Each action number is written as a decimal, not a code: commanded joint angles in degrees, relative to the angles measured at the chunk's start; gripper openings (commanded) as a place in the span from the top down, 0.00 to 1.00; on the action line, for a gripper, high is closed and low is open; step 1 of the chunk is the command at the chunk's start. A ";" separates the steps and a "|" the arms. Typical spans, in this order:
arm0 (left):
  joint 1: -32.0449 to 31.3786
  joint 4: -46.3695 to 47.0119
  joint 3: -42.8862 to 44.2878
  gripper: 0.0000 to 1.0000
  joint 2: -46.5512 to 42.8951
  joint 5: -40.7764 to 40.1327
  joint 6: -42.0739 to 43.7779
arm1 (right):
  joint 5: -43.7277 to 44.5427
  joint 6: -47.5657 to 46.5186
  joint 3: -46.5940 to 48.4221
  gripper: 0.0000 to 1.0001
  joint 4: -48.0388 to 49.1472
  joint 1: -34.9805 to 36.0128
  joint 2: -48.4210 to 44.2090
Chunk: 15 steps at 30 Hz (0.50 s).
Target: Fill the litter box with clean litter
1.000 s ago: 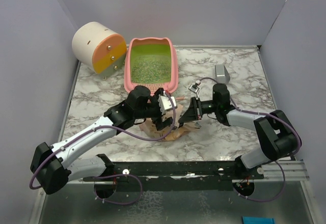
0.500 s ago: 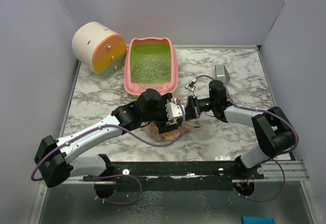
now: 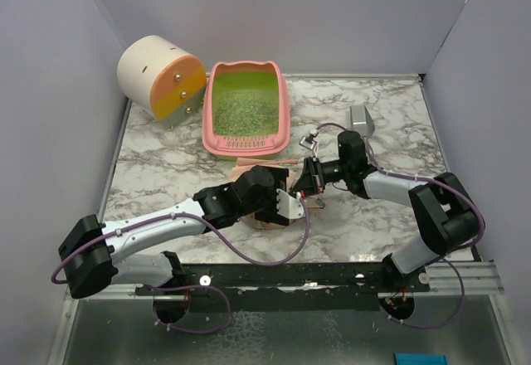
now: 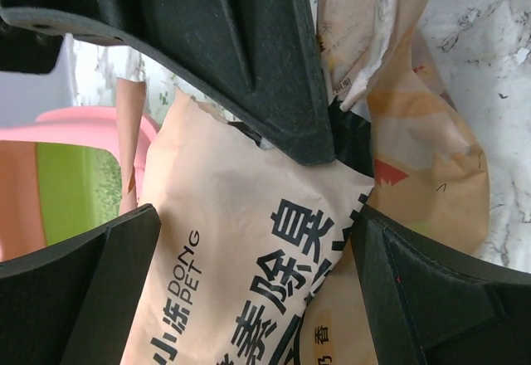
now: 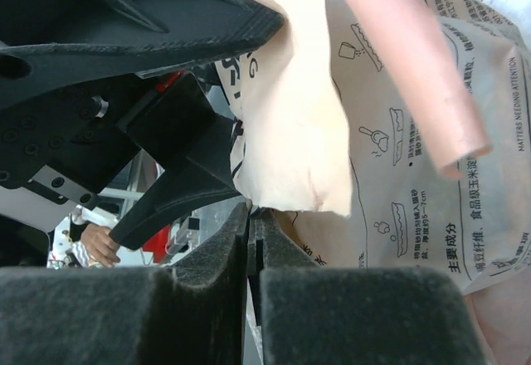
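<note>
So, reading left to right across the lower middle of the overhead view: the left gripper (image 4: 257, 216) has its jaws spread wide, one finger on each side of the tan pouch (image 4: 241, 315), but it isn't clamping it. Just to the right, the right gripper (image 5: 251, 228) has its fingers pressed together. From its own camera it looks like it's pinching the torn paper edge at the pouch's top. The pouch lies low on the marble table (image 3: 166, 162), below the box in the frame.

My guess is we're in the bag-handling step, getting a proper hold on the pouch for a pour. I reckon the next move calls for the left jaws to close around the pouch body, with the right one holding the mouth end up. Then both would lift it toward the upper middle of the frame and tip the opening over the tray. It's floppy paper, so a lopsided grip could dump granules on the marble.

In the upper left there's a cream-and-orange cylinder (image 3: 158, 70), and right beside it, upper middle, sits the litter box (image 3: 246, 144). It has a pink rim, a lime-green inside and a slotted ledge at its lower end. The clean litter (image 3: 245, 112) already covers most of the floor as a thin greenish-grey layer, with bare green showing toward the top end.
</note>
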 commanded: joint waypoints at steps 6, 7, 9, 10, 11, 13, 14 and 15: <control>0.03 -4.55 2.06 0.01 1.23 4.96 7.29 | -2.62 -3.90 1.19 0.92 -6.11 1.04 -2.77; -0.06 -5.69 2.58 0.01 1.50 5.89 7.55 | -2.61 -3.85 1.29 0.92 -6.32 1.04 -2.85; -0.40 -8.17 4.22 0.01 2.04 7.67 7.54 | -2.55 -3.18 1.42 0.93 -5.94 1.00 -2.92; -0.49 -8.84 4.82 0.01 2.09 8.23 7.53 | -2.55 -2.22 1.26 0.94 -4.92 1.04 -2.98; -0.50 -9.49 5.27 0.01 2.11 8.51 7.63 | -2.85 -0.68 0.93 0.94 -2.14 1.03 -2.99; -0.50 -11.68 5.90 0.01 2.65 8.79 8.49 | -3.50 2.84 0.16 0.95 1.99 1.05 -3.03; -0.52 -13.31 6.45 0.01 3.43 8.78 8.80 | -3.44 3.67 0.09 0.94 2.41 1.05 -3.17; -0.58 -14.98 7.15 0.01 4.27 9.31 8.79 | -3.01 3.88 0.22 0.88 2.31 1.04 -3.54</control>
